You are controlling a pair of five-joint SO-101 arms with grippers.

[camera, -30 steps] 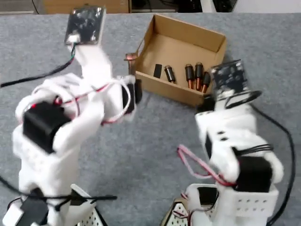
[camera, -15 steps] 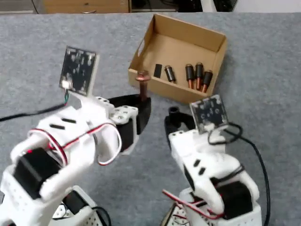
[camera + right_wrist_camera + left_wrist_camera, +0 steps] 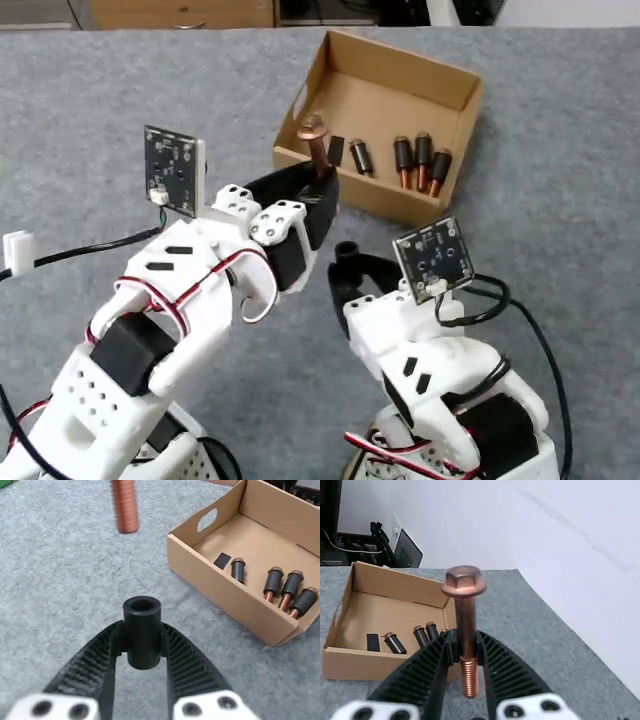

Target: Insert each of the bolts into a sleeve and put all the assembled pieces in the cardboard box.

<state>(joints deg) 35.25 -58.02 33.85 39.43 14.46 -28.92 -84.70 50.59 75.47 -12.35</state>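
The left gripper [image 3: 465, 647] is closed tight on a copper-coloured metal bolt with a flanged hex head [image 3: 466, 625]. Its black ribbed fingers [image 3: 432, 665] pinch the smooth shank so that the bolt stands upright, head on top and threaded end poking out below them. In the high view this bolt is held in the air just in front of the near left corner of the open brown cardboard box [image 3: 402, 72]. The right gripper [image 3: 143, 647] is closed around a short black cylindrical sleeve [image 3: 142, 617], gripped at its middle and held upright with its open bore facing up, above the grey felt-like table cover [image 3: 560, 200] and near the box's front wall. From the right wrist, the bolt's threaded tip hangs higher than the sleeve and off to one side, clear of it and not lined up with the bore. Inside the box lie four assembled pieces [image 3: 274, 582], black sleeves with copper bolts through them, one alone and three side by side. A small flat black rectangle [image 3: 222, 560] lies just beside the lone one.
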